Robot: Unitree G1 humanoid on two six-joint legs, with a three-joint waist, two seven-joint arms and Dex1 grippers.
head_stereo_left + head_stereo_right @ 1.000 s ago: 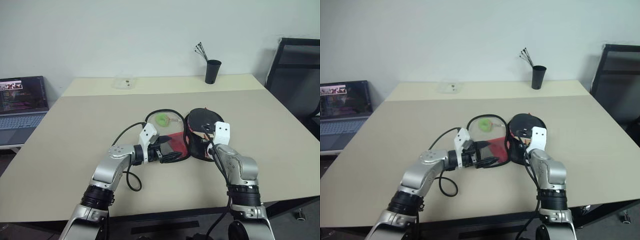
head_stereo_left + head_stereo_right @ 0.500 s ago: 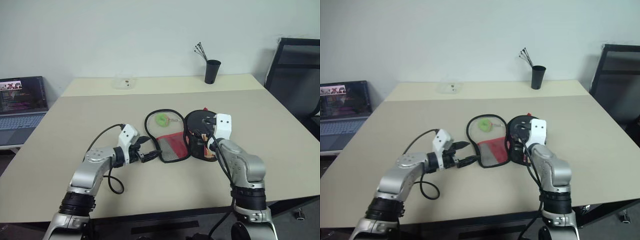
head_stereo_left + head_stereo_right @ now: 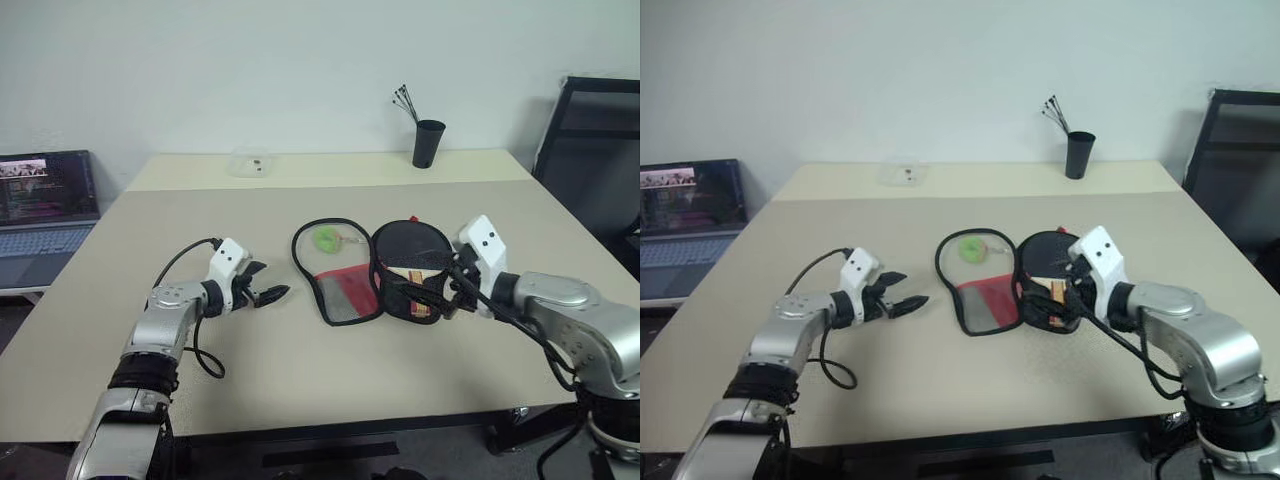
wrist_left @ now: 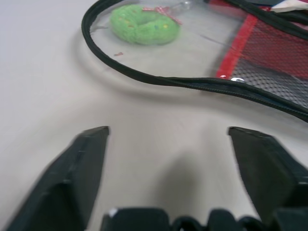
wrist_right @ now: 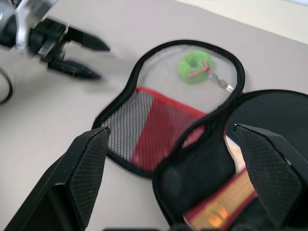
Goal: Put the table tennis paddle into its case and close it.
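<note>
From the head camera, the case [image 3: 372, 268] lay unzipped in the middle of the table [image 3: 300, 380], its mesh-and-red flap folded out flat toward the left. The table tennis paddle [image 3: 412, 262] sat in the black half on the right, pale handle toward the table's near edge. The left gripper [image 3: 268, 295] hovered low over bare table just left of the flap, fingers parted and holding nothing. The right gripper [image 3: 455, 285] hung at the paddle's right side, empty.

In the left wrist view, both left fingers [image 4: 77, 168] stood well apart over bare table, the case's zip rim [image 4: 192, 84] and a green fuzzy item [image 4: 144, 25] beyond them.

In the right wrist view, the right fingers [image 5: 82, 163] were spread wide above the open case, gripping nothing.
</note>
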